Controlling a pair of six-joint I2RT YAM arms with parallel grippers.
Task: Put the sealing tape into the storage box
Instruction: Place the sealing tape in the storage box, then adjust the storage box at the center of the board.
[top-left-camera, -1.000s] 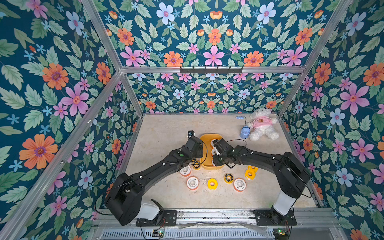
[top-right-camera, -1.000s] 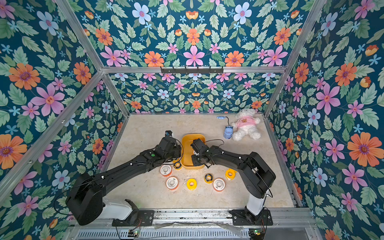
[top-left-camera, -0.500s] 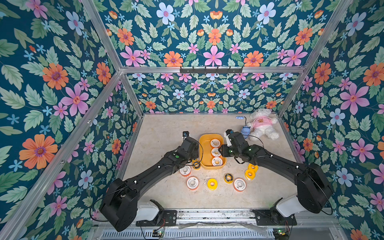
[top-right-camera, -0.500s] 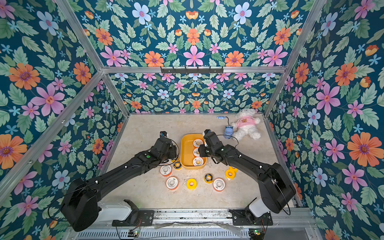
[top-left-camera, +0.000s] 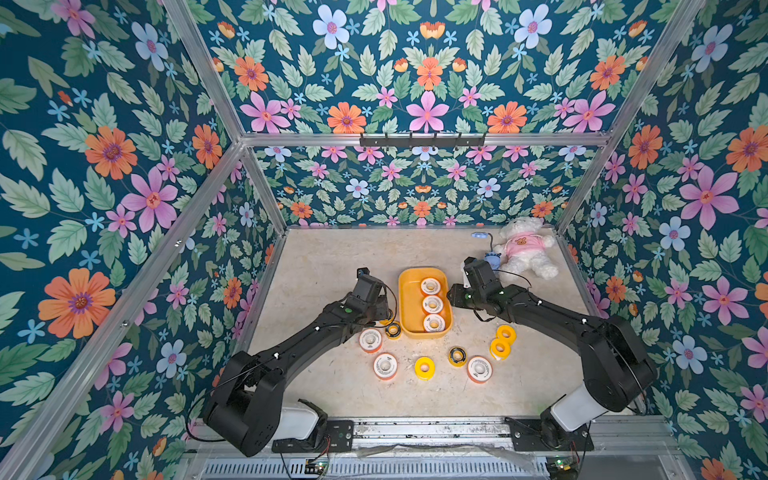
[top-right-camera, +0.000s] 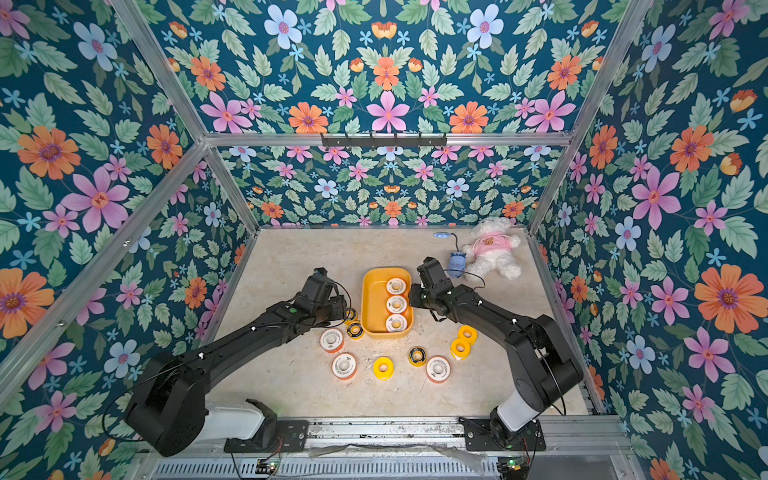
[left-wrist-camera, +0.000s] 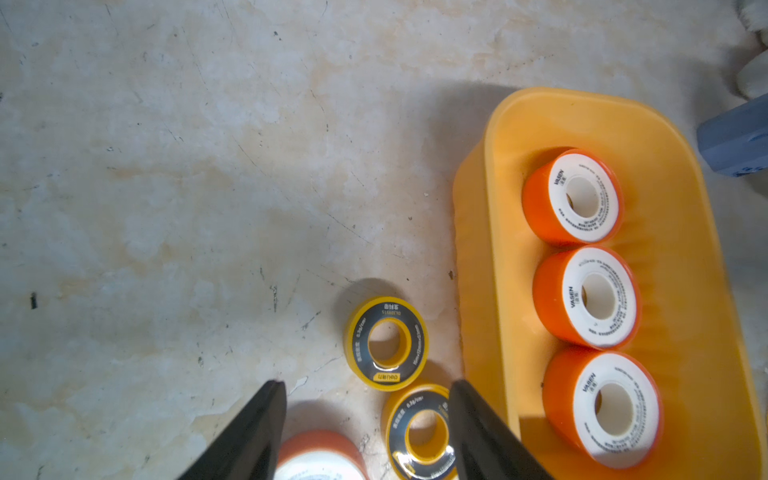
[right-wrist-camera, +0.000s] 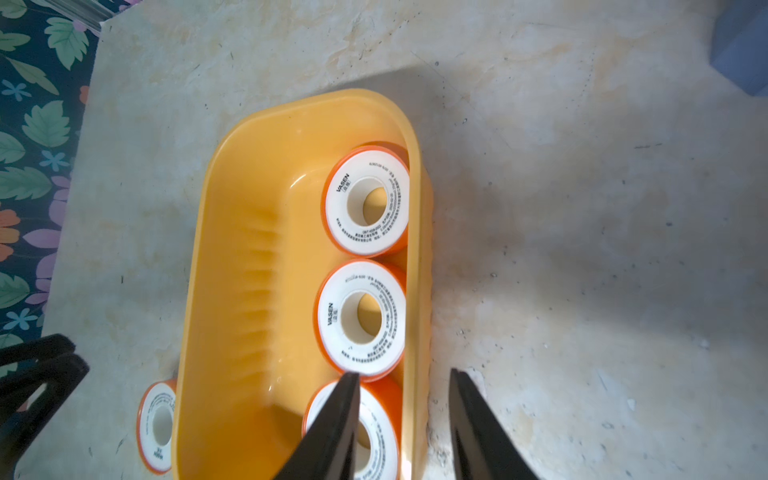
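The yellow-orange storage box (top-left-camera: 409, 301) (top-right-camera: 371, 303) holds three white-faced, orange-rimmed sealing tape rolls (top-left-camera: 432, 304) (left-wrist-camera: 597, 297) (right-wrist-camera: 360, 318) in one row along its right wall. More rolls lie loose in front: white-orange (top-left-camera: 385, 365), yellow (top-left-camera: 424, 367) and black-and-yellow rings (top-left-camera: 457, 356). My left gripper (left-wrist-camera: 366, 384) (top-left-camera: 384, 315) is open, low beside the box's left wall, with a black-and-yellow ring (left-wrist-camera: 419, 432) and a white-orange roll (left-wrist-camera: 320, 457) under its gap. My right gripper (right-wrist-camera: 403, 376) (top-left-camera: 452, 299) is open and empty, straddling the box's right wall (right-wrist-camera: 415, 291).
A blue gadget (top-left-camera: 492, 261) and a white teddy bear (top-left-camera: 523, 249) in a pink shirt lie at the back right, close behind my right wrist. Two yellow rolls (top-left-camera: 502, 340) sit under my right forearm. Floral walls enclose the table on three sides.
Both arms have drawn back from over the box, left arm leftward and right arm rightward. The box and its three rolls, mostly covered a second ago, now show fully.
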